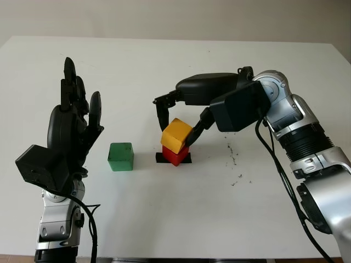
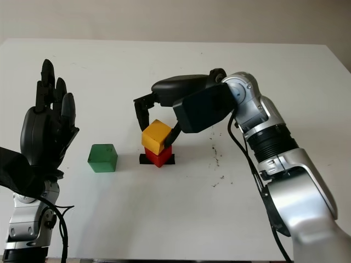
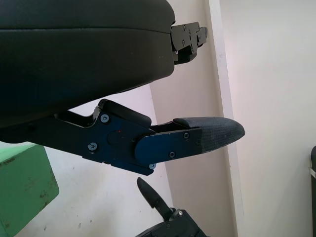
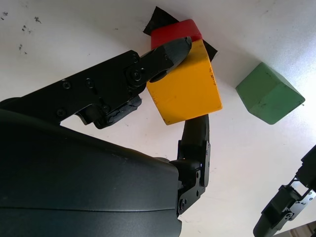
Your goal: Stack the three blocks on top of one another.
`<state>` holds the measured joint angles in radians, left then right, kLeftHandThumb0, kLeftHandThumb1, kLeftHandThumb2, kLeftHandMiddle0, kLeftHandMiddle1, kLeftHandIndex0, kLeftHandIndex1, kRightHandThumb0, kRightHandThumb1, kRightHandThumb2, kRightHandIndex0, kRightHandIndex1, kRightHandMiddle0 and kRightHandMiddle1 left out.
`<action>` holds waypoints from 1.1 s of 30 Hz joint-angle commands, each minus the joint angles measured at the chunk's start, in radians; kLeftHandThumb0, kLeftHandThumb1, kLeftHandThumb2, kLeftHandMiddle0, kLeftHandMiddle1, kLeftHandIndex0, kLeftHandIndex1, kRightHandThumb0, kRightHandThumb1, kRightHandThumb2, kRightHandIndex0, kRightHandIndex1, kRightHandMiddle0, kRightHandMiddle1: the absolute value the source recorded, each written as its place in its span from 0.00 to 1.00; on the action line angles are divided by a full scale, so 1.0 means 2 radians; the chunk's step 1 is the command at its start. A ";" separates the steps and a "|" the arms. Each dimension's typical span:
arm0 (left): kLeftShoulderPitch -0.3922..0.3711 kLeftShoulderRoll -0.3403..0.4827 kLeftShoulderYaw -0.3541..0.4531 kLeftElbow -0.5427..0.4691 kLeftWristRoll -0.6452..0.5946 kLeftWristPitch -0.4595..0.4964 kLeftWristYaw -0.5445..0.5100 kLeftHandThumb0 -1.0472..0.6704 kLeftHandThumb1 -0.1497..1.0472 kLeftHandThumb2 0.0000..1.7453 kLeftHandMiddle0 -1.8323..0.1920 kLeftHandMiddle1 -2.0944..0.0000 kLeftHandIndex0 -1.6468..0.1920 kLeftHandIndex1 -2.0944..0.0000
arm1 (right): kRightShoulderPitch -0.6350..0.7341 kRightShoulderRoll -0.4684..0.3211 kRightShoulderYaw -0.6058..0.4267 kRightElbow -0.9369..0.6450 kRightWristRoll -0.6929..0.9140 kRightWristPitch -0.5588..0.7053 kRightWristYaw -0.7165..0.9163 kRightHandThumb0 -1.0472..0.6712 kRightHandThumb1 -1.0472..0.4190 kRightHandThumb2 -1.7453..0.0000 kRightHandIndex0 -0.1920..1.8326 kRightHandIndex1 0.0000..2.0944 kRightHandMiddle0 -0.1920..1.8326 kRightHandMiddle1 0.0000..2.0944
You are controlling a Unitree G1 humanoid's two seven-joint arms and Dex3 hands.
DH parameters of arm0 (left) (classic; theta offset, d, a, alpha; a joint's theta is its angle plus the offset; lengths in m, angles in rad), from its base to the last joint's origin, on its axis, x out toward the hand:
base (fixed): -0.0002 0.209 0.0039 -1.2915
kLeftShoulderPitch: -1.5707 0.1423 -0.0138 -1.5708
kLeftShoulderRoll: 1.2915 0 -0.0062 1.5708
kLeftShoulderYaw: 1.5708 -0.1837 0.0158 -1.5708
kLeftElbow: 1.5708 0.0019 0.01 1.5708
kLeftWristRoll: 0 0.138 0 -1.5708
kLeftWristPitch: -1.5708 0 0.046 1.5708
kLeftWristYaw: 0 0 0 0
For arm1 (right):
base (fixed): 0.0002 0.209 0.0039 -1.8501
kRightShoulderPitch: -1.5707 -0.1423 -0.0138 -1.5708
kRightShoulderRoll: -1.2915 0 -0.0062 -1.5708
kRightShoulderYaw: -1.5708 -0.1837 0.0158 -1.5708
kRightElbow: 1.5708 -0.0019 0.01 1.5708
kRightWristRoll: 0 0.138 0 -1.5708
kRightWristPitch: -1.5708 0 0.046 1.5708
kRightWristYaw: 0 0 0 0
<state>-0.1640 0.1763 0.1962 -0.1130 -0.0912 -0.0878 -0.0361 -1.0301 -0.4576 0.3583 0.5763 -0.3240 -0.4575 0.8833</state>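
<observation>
White table (image 1: pixel 164 60) spans scene, small dark specks (image 1: pixel 235 159) right of centre. Plain pale wall (image 1: pixel 175 16) behind far edge. Even, soft light.

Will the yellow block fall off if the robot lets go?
Maybe. The yellow block sits tilted on the red block, pinched in the right hand, so it could slide. Its flat faces mean it probably won't roll.

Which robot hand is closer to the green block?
The left hand. It is open and raised just beside the green block, on its left. The right hand is farther off on the other side, gripping the yellow block over the red block.
</observation>
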 commanded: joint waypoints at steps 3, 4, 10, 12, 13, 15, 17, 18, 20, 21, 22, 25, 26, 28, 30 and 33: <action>0.001 -0.003 -0.003 -0.003 0.005 -0.006 0.002 0.20 1.00 0.31 0.99 0.97 0.99 0.98 | 0.005 0.001 0.002 -0.006 0.004 -0.001 0.001 0.36 0.05 0.97 0.21 0.03 0.25 0.79; 0.002 -0.003 -0.004 -0.004 0.007 -0.006 0.003 0.20 1.00 0.31 0.99 0.97 0.99 0.97 | 0.005 0.001 0.003 -0.006 0.003 0.002 0.002 0.36 0.05 0.97 0.21 0.03 0.24 0.79; 0.004 -0.003 -0.003 -0.003 0.007 -0.007 0.002 0.20 1.00 0.31 0.99 0.97 0.99 0.98 | 0.006 -0.001 0.005 -0.009 -0.001 0.008 0.003 0.36 0.05 0.97 0.20 0.02 0.24 0.79; 0.005 -0.003 -0.002 -0.004 0.006 -0.006 0.001 0.20 1.00 0.31 0.99 0.98 0.99 0.98 | 0.006 -0.001 0.006 -0.011 -0.001 0.013 0.004 0.36 0.05 0.97 0.20 0.02 0.24 0.79; 0.005 -0.003 -0.003 -0.005 0.006 -0.005 0.001 0.20 1.00 0.31 0.99 0.98 0.99 0.98 | 0.006 -0.001 0.006 -0.011 -0.001 0.015 0.005 0.37 0.05 0.97 0.20 0.02 0.24 0.79; 0.005 -0.003 -0.003 -0.006 0.006 -0.005 0.001 0.20 1.00 0.31 0.99 0.98 1.00 0.98 | 0.007 -0.001 0.006 -0.012 0.000 0.017 0.006 0.37 0.05 0.97 0.20 0.02 0.24 0.79; 0.005 -0.002 -0.003 -0.006 0.007 -0.004 0.001 0.20 1.00 0.31 1.00 0.98 1.00 0.98 | 0.008 -0.002 0.006 -0.014 0.000 0.018 0.006 0.36 0.05 0.97 0.20 0.02 0.24 0.79; 0.005 -0.002 -0.004 -0.006 0.008 -0.004 0.001 0.20 1.00 0.31 1.00 0.98 1.00 0.98 | 0.008 -0.002 0.006 -0.014 -0.001 0.017 0.006 0.36 0.05 0.97 0.20 0.02 0.24 0.79; 0.005 -0.003 -0.004 -0.005 0.006 -0.003 0.000 0.20 1.00 0.31 1.00 0.98 1.00 0.98 | 0.008 -0.003 0.006 -0.015 -0.002 0.018 0.005 0.36 0.05 0.97 0.20 0.02 0.24 0.79; 0.004 -0.003 -0.003 -0.005 0.005 -0.003 0.000 0.20 1.00 0.31 1.00 0.98 1.00 0.98 | 0.008 -0.003 0.007 -0.015 -0.002 0.020 0.007 0.36 0.05 0.97 0.20 0.02 0.24 0.79; 0.004 -0.003 -0.003 -0.005 0.005 -0.003 0.000 0.20 1.00 0.31 1.00 0.98 1.00 0.98 | 0.008 -0.003 0.007 -0.016 -0.002 0.023 0.010 0.36 0.05 0.97 0.19 0.02 0.23 0.79; 0.005 -0.004 -0.003 -0.006 0.003 -0.001 0.000 0.20 1.00 0.31 1.00 0.98 1.00 0.98 | 0.006 -0.005 0.011 -0.013 -0.005 0.024 0.017 0.31 0.08 0.97 0.16 0.01 0.16 0.63; 0.005 -0.003 -0.003 -0.006 0.004 -0.001 0.000 0.20 1.00 0.31 1.00 0.98 1.00 0.98 | 0.006 -0.005 0.011 -0.012 -0.006 0.023 0.017 0.29 0.09 0.97 0.15 0.01 0.14 0.55; 0.006 -0.003 -0.003 -0.006 0.006 0.000 0.000 0.20 1.00 0.31 1.00 0.98 1.00 0.99 | 0.007 -0.005 0.011 -0.012 -0.005 0.024 0.019 0.27 0.10 0.97 0.13 0.01 0.13 0.47; 0.007 -0.004 -0.003 -0.007 0.005 0.000 0.000 0.20 1.00 0.30 1.00 0.98 1.00 0.99 | 0.007 -0.005 0.010 -0.013 -0.002 0.028 0.023 0.28 0.11 0.97 0.11 0.01 0.10 0.42; 0.007 -0.003 -0.003 -0.007 0.006 0.002 0.000 0.19 1.00 0.30 1.00 0.98 1.00 0.99 | 0.006 -0.007 0.012 -0.010 0.000 0.024 0.032 0.26 0.12 0.97 0.09 0.01 0.08 0.36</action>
<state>-0.1633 0.1701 0.1933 -0.1134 -0.0818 -0.0880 -0.0341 -1.0225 -0.4611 0.3802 0.5637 -0.3333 -0.4064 0.9390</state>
